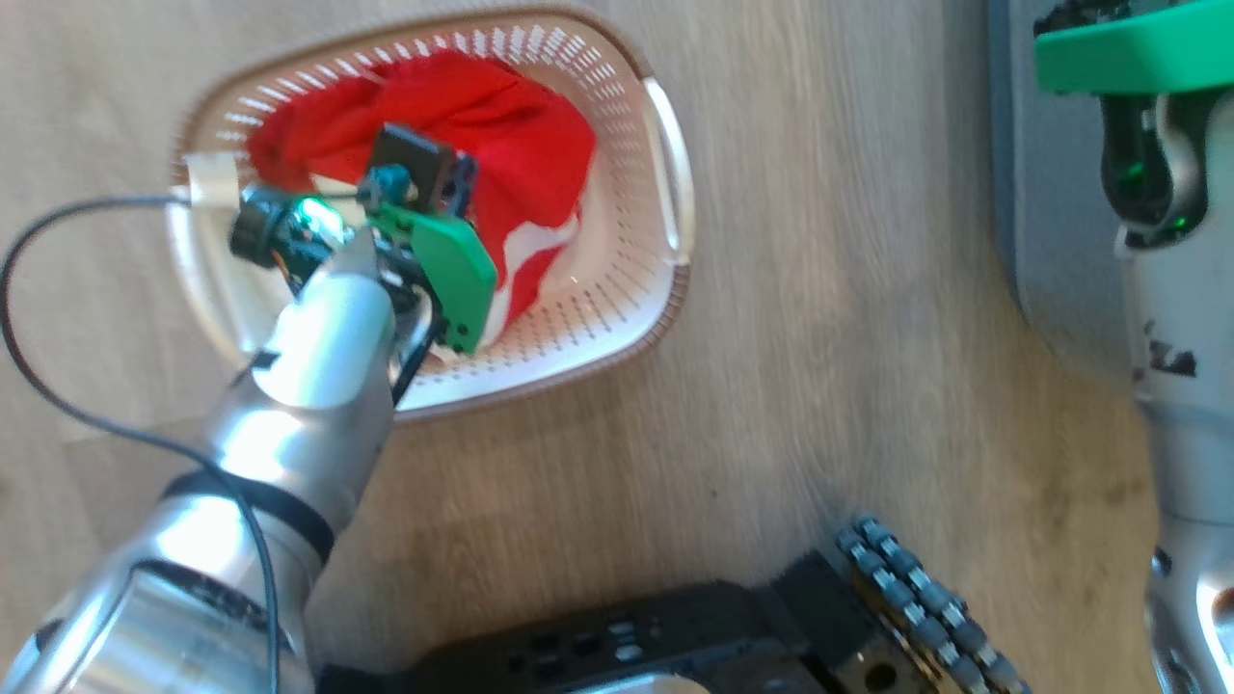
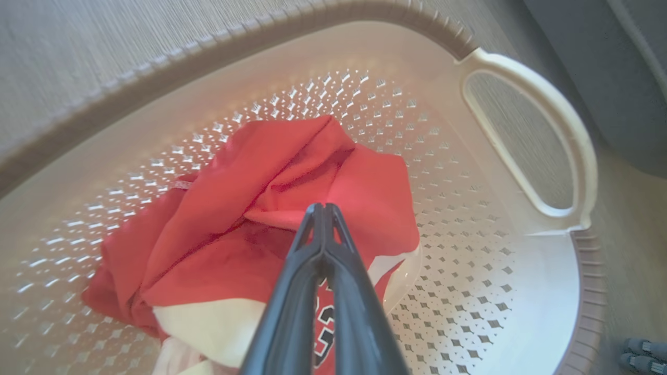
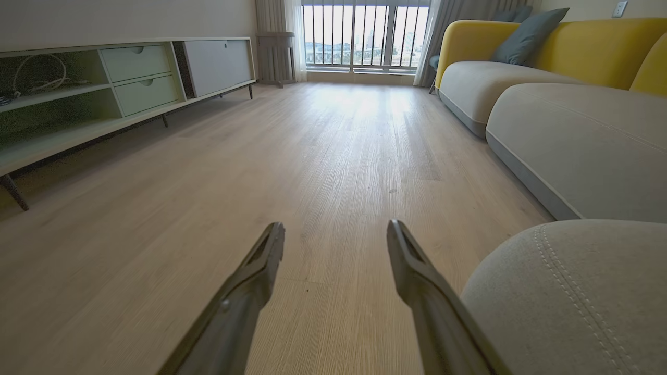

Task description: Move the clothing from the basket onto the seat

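The clothing (image 1: pixel 501 145) is a rumpled red heap with white trim lying in the cream perforated basket (image 1: pixel 665 318) on the wooden floor. In the left wrist view the clothing (image 2: pixel 219 219) shows red folds, a white band and part of a dark number low down. My left gripper (image 2: pixel 323 208) reaches down into the basket (image 2: pixel 521 291), its jaws shut on a raised fold of the red cloth. My right gripper (image 3: pixel 336 232) hangs open over bare floor, next to the rounded corner of the grey seat (image 3: pixel 573 291). The seat (image 1: pixel 1051 193) lies right of the basket.
My dark base (image 1: pixel 675 646) and a roller wheel (image 1: pixel 925 598) sit at the bottom of the head view. A black cable (image 1: pixel 58 386) loops off the left arm. Across the room stand a low cabinet (image 3: pixel 104 88) and a yellow-backed sofa (image 3: pixel 547 52).
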`<state>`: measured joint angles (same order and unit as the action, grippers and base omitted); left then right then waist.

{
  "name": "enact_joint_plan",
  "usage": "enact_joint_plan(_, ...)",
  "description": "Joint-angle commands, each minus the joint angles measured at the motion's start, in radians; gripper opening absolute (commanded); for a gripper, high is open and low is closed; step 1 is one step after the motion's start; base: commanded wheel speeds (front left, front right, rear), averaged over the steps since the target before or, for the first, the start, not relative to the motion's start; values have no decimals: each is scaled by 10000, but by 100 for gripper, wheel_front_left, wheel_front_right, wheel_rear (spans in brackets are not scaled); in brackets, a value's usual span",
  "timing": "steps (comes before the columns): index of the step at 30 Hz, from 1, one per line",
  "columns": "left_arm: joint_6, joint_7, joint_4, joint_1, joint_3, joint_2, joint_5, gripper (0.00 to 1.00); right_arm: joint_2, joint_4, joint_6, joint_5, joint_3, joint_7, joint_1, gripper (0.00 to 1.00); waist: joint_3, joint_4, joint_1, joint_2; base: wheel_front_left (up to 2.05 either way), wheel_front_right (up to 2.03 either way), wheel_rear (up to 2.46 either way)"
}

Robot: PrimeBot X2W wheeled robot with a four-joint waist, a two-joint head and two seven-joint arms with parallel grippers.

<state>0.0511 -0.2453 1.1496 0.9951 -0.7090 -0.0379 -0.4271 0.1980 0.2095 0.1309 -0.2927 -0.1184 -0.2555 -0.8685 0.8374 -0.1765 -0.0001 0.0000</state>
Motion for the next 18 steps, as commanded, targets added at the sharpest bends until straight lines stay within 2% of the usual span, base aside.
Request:
enact_joint_plan(1,34,-136,-265,-241,175,-126,-100,0,51,-219,-2,-37,-110,-63,474,100,-693,563,1,0,0,0,0)
enact_joint_plan(6,-207,-159,-1593,-855,548,-125,-519,0,329,79,-2,-178,-351,-63,807,100,-1703,1071,1,0,0,0,0)
enact_joint_plan(10,-320,-161,-2527,-1524,1104,-125,-394,0,439,351,-2,-294,-631,-63,1193,100,-2596,1334,1,0,0,0,0)
enact_joint_plan(18,-173,-163,-3817,-2761,1988,-124,-3,0,449,834,-2,-501,-850,-63,2115,100,-4185,1731,1,0,0,0,0)
